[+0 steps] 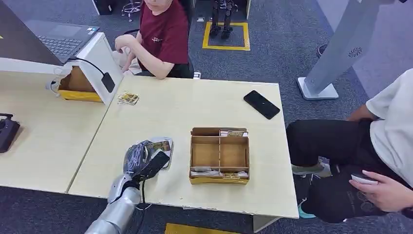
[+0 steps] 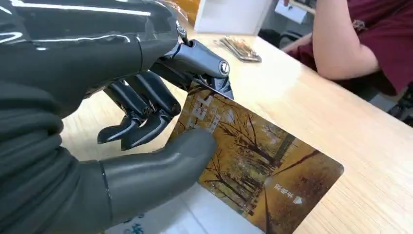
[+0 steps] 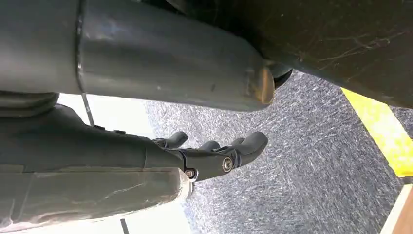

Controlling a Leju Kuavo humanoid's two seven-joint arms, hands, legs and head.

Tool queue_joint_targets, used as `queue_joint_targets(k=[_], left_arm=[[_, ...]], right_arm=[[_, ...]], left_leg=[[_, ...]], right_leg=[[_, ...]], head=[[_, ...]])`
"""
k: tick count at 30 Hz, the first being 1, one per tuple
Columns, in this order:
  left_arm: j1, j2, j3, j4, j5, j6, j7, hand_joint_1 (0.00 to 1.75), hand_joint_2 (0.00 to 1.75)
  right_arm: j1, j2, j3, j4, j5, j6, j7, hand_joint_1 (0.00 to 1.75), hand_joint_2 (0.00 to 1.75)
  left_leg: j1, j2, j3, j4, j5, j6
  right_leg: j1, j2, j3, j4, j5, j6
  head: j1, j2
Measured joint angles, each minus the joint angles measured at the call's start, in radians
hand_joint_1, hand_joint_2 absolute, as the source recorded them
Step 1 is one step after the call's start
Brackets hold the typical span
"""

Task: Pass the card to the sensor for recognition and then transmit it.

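Left hand [image 1: 142,161] pinching the golden-brown tree-print plastic card [image 1: 160,145] low over the pale wooden table [image 1: 195,105], just left of the brown cardboard divider box [image 1: 219,155]

From the head camera the fingers cover only the near end of the card; the left wrist cam shows thumb [image 2: 168,163] on the printed face and a finger behind, card [image 2: 263,165] corner cut off. Right hand [image 3: 214,153] hangs over grey carpet [image 3: 311,161], fingers loosely spread, holding nothing

Even bright indoor light, soft shadows, glare on table [image 2: 292,83], blurred wrist backgrounds
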Motion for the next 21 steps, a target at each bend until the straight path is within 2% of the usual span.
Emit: queue_joint_targets(k=[4, 17, 21], left_arm=[[-0.022, 0.0, 0.009, 0.027, 0.018, -0.029, -0.002, 1.75, 1.75], [-0.029, 0.0, 0.035, 0.046, 0.066, -0.036, -0.049, 1.75, 1.75], [-0.029, 0.0, 0.043, 0.045, 0.105, -0.068, -0.069, 1.75, 1.75]], right_arm=[[0.0, 0.0, -0.002, 0.0, 0.01, 0.0, -0.001, 0.0, 0.0], [0.0, 0.0, -0.008, 0.0, 0.024, 0.003, 0.0, 0.0, 0.0], [0.0, 0.0, -0.016, 0.0, 0.034, 0.004, 0.0, 0.0, 0.0]], left_leg=[[0.0, 0.0, 0.003, 0.0, 0.0, 0.0], [0.0, 0.0, 0.004, 0.0, 0.001, -0.001], [0.0, 0.0, 0.004, 0.0, 0.001, -0.001]], right_leg=[[0.0, -0.001, 0.003, 0.0, 0.0, 0.0], [0.0, -0.001, 0.004, 0.0, 0.0, 0.0], [0.0, -0.001, 0.004, 0.0, 0.0, 0.0]], head=[[0.0, 0.0], [0.0, 0.0], [0.0, 0.0]])
